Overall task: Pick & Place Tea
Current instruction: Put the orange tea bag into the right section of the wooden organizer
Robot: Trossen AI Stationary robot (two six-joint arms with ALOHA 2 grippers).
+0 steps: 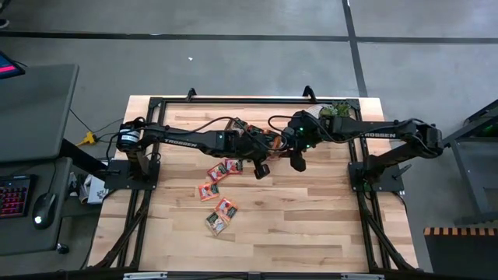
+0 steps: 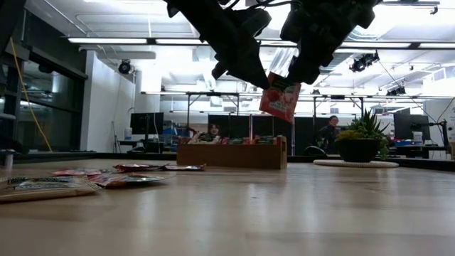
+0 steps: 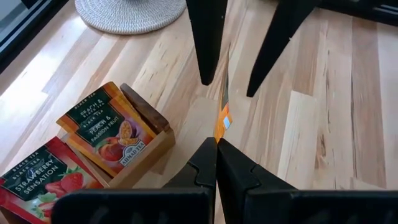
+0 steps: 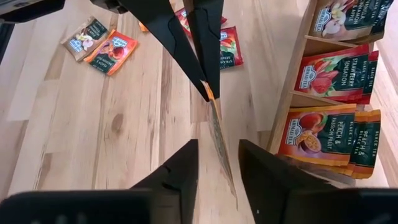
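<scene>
A red-orange tea sachet [image 2: 279, 98] hangs in the air above the table, beside the wooden tray [image 2: 231, 155]. It shows edge-on in the left wrist view [image 3: 222, 118] and the right wrist view [image 4: 219, 137]. My left gripper [image 1: 261, 169] [image 3: 216, 142] is shut on it. My right gripper [image 1: 298, 162] [image 4: 217, 146] is open. Its two fingers stand on either side of the same sachet, and I cannot tell whether they touch it. More sachets stand upright in the tray's compartments [image 4: 323, 78]. Several others lie flat on the table [image 1: 222, 169] [image 1: 221, 215]. My left gripper pinches the sachet between its two shut fingers at the upper edge [image 4: 209, 96], near a corner. The fingers [image 4: 199, 56] come slanting down from above. The sachet is lifted clear of the table and hangs tilted below the fingertips.
The tray [image 1: 247, 134] lies at the table's far middle, mostly under the arms. A potted plant [image 1: 334, 110] [image 2: 359, 142] sits on a woven mat [image 3: 130, 12] to its right. Loose sachets [image 2: 128, 178] lie left of centre. Bare wood lies toward the near and right edges.
</scene>
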